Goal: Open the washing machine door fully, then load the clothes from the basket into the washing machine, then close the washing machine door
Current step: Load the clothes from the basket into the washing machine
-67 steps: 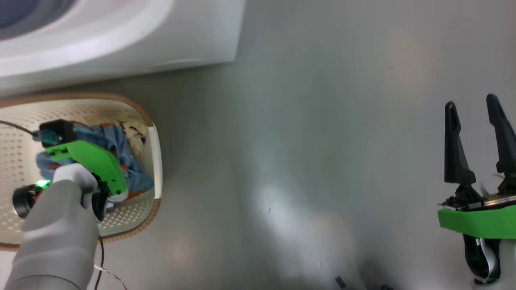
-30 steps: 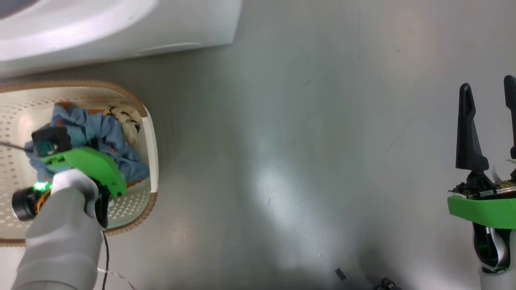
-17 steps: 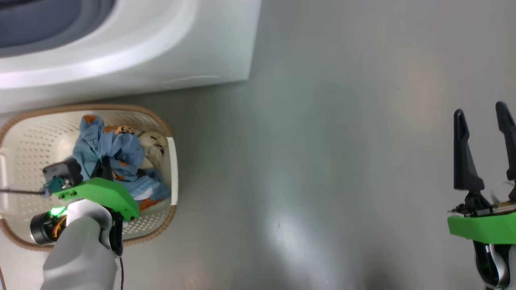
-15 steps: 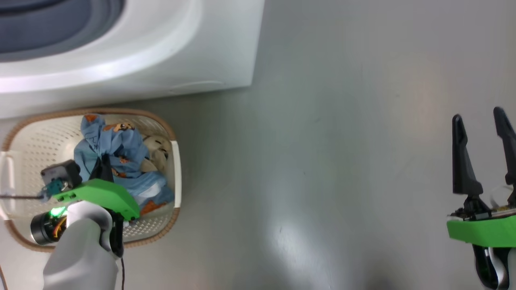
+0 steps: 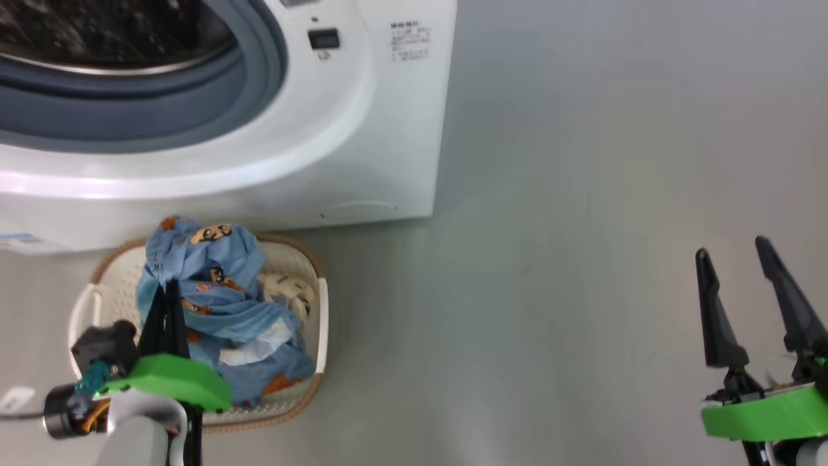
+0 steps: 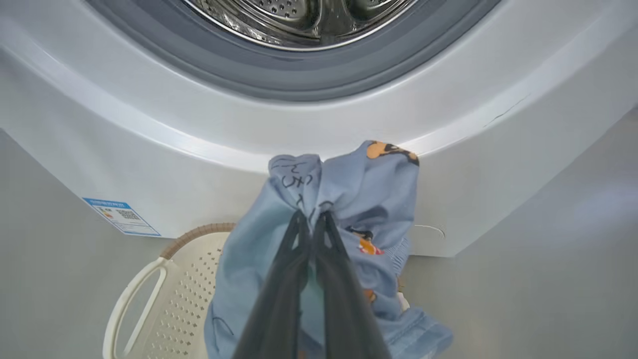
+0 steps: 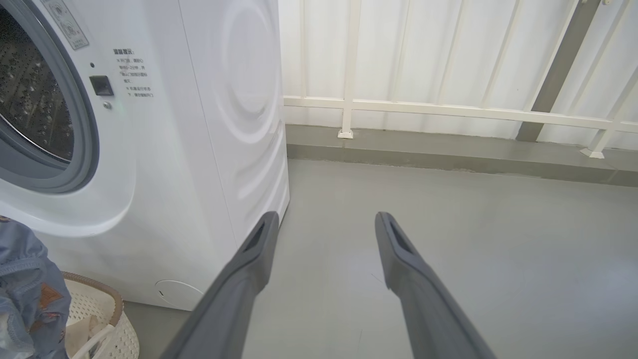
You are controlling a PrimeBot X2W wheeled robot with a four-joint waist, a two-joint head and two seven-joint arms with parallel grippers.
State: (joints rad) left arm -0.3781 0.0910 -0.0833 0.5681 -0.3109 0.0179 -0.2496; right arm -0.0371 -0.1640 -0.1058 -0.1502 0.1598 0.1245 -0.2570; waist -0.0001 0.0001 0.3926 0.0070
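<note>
The washing machine (image 5: 362, 129) stands at the upper left with its opening uncovered, so the steel drum (image 6: 299, 15) and grey rubber ring (image 6: 299, 82) show. The washing machine door is out of view. Below it sits the basket (image 5: 321, 336) on the floor. My left gripper (image 5: 165, 286) is shut on a light blue garment of the clothes (image 5: 213, 285), held bunched above the basket, just under the machine's front lip (image 6: 313, 217). A cream-white piece (image 5: 288, 290) lies in the basket. My right gripper (image 5: 732, 251) hangs open over bare floor, far right (image 7: 326, 219).
Grey floor (image 5: 550, 259) stretches to the right of the machine and the basket. A white railing (image 7: 448, 109) on a low kerb runs along the back wall. A blue label sticker (image 6: 119, 217) marks the machine's lower front.
The head camera has tilted up, bringing the drum opening into view. My left gripper has risen out of the basket with the blue garment pinched in it. The right gripper stays open.
</note>
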